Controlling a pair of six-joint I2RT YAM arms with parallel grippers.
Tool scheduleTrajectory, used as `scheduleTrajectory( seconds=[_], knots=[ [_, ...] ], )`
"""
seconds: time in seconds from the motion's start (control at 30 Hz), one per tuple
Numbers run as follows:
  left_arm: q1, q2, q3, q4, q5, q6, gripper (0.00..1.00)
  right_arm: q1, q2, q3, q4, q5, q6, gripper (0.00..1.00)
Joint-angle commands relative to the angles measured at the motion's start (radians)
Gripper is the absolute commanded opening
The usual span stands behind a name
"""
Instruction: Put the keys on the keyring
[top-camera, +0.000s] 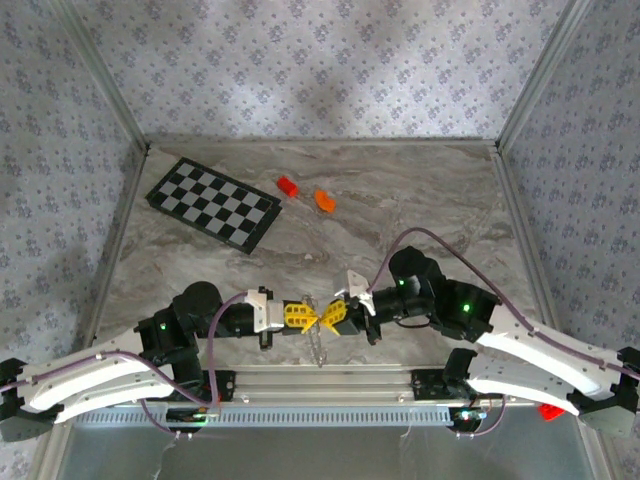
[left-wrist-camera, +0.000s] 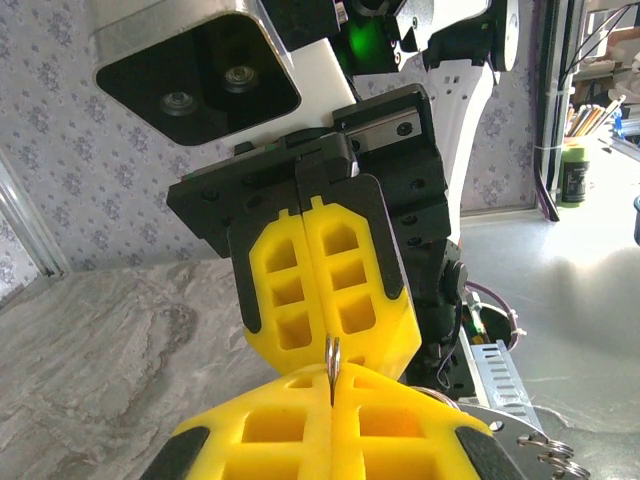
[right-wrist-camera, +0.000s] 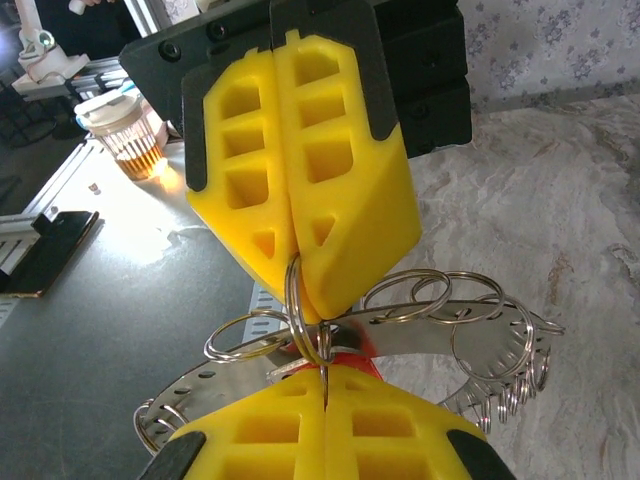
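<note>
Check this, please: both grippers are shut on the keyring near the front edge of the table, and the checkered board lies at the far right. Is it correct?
Not quite. The board lies at the far left, as the top view shows. The rest stands: the left gripper and right gripper are both shut on the keyring near the front edge.

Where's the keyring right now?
In the top view, the keyring hangs at the middle of the near edge of the table, pinched between the left gripper and the right gripper.
</note>
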Motion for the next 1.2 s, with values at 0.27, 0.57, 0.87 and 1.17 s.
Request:
scheduleTrajectory(
  seconds=[0.27,0.57,0.87,1.17],
  knots=[
    [0.000,0.027,0.032,0.077,0.115,-0.024,0.00,-0.001,0.039,0.013,-0.042,-0.023,-0.049,0.00],
    [0.001,0.041,0.028,0.137,0.168,-0.053,0.00,0.003,0.027,0.009,-0.044,-0.056,-0.059,0.00],
    [0.000,0.028,0.030,0.140,0.162,-0.055,0.00,0.002,-0.037,-0.025,0.010,-0.005,-0.064,0.11],
    [0.000,0.023,0.022,0.154,0.177,-0.067,0.00,0.004,-0.073,-0.048,0.061,-0.022,-0.043,0.03]
  ],
)
